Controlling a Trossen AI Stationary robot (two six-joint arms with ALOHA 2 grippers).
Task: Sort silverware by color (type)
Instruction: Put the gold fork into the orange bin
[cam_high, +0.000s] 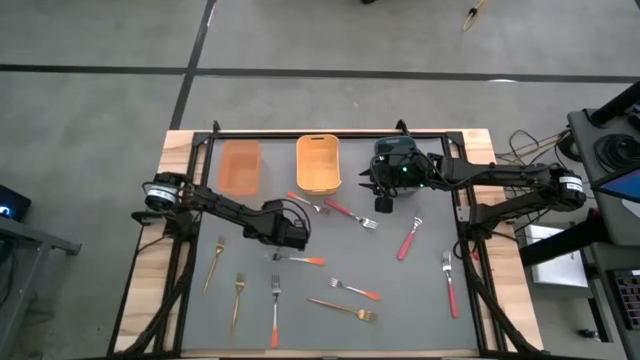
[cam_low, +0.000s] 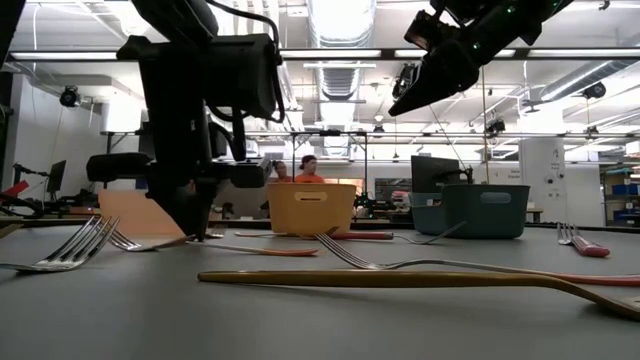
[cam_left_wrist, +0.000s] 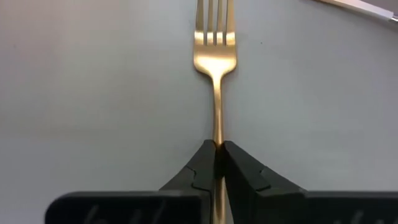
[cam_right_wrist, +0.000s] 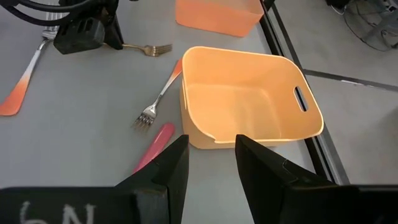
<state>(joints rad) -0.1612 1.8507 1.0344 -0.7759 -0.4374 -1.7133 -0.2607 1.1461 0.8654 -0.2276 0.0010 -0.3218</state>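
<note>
Gold fork (cam_left_wrist: 215, 56), flat near the desk (cam_high: 420, 300) middle, is pinched by its thin handle in the left hand (cam_left_wrist: 216, 163); it could twist or slip when lifted. The right hand (cam_right_wrist: 211, 163) is held open above the far edge.

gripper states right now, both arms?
Left gripper: closed on a gold fork, down at the table.
Right gripper: open, empty, raised by the yellow bin.

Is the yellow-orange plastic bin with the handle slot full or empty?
Empty. The right wrist view looks down into the yellow-orange plastic bin: only its bare floor and walls show, and no fork lies inside.
</note>
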